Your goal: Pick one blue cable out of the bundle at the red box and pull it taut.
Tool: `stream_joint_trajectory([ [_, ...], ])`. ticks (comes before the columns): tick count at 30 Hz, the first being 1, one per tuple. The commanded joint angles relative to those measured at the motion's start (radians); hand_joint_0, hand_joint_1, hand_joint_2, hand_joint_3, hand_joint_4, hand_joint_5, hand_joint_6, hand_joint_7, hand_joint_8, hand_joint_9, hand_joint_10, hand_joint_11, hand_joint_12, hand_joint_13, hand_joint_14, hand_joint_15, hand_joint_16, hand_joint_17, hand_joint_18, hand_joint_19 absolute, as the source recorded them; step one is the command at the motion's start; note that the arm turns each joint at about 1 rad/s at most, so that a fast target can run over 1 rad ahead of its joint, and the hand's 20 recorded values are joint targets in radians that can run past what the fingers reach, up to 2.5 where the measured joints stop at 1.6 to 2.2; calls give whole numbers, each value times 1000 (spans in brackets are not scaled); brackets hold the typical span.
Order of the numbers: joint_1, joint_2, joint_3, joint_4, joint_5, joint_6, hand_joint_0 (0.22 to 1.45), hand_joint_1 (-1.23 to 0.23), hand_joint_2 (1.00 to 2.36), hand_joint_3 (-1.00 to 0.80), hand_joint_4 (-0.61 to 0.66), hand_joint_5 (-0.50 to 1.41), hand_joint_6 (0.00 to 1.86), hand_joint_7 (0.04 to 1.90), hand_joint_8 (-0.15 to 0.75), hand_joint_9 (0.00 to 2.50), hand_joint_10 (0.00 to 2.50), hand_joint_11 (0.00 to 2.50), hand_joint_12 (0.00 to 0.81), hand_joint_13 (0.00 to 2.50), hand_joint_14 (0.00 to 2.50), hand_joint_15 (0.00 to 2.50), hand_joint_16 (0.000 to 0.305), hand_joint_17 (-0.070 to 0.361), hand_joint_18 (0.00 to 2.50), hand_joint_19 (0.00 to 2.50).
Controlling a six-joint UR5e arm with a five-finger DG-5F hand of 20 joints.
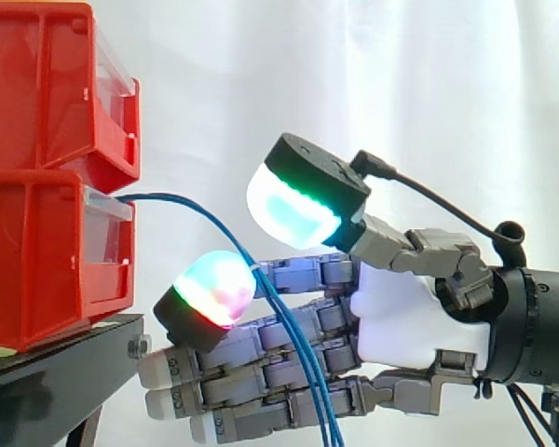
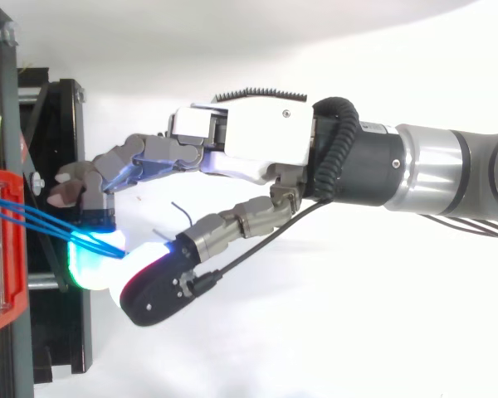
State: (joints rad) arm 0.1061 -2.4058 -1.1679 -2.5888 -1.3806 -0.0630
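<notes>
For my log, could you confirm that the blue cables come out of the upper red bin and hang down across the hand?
Not quite: in the side view the blue cables leave the lower red bin; they do hang down across the hand.

Blue cables (image 1: 303, 377) drop off the bottom edge just under the robot hand (image 1: 401, 317), so their lower ends are cut off. Ahead of the robot hand, the red bins (image 1: 37, 251) are cropped at the left edge, and the cables' start is hidden inside.
</notes>
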Motion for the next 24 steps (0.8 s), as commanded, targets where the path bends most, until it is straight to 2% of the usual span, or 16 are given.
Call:
stream_joint_trajectory([
  [1,-2,0,2,-2,-2,0,587,-589,1002,-460,153,-142,852,939,309,410,1,87,349,207,2,77,48,108,73,28],
  [13,-3,2,16,-27,-2,0,594,-731,1007,-109,181,-143,926,930,358,437,2,159,387,279,3,98,57,127,161,0],
  [20,-5,2,16,-27,-3,2,629,-836,1013,-73,49,-149,924,1013,338,438,2,158,372,292,3,89,52,118,182,0],
  [24,-6,2,16,-39,-6,3,670,-884,1017,-113,9,-157,920,1186,311,433,3,151,351,295,3,79,48,108,192,0],
])
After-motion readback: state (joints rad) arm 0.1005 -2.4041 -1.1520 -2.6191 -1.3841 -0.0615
